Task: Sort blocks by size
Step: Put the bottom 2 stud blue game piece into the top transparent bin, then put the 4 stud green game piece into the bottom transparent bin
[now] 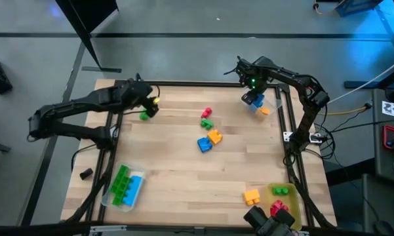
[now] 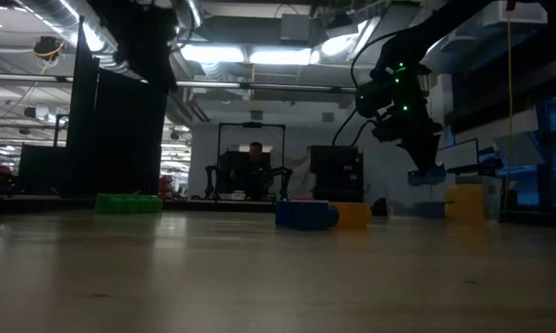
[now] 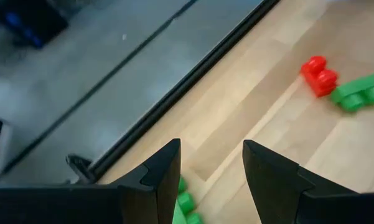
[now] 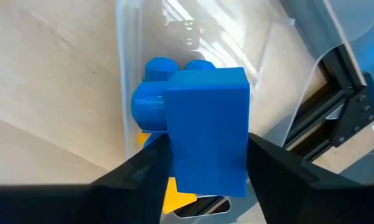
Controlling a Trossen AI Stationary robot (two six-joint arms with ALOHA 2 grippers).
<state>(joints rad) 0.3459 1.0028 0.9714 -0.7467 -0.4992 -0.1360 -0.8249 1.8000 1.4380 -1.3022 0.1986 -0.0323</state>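
Observation:
My right gripper (image 1: 252, 98) is at the far right, opening around a blue block (image 4: 205, 130) over a clear tray (image 1: 270, 103) that holds an orange block (image 4: 177, 194). My left gripper (image 1: 149, 105) is open at the far left, well above a small green block (image 3: 185, 204) that lies on the table (image 1: 170, 164) below the gap between its fingers. Red (image 1: 206, 113), green (image 1: 206, 122), orange (image 1: 214, 136) and blue (image 1: 204, 144) blocks lie mid-table. My right gripper has the blue block between its two fingers, studs pointing sideways. The fingers come from above, slanting down. The low view shows the block (image 2: 427, 174) lifted clear, above the tray.
A clear tray (image 1: 124, 187) at the near left holds long green and blue blocks. A yellow tray (image 1: 283, 196) at the near right holds green and red blocks, with an orange block (image 1: 251, 195) beside it. A black frame rail (image 1: 183, 83) runs along the far edge.

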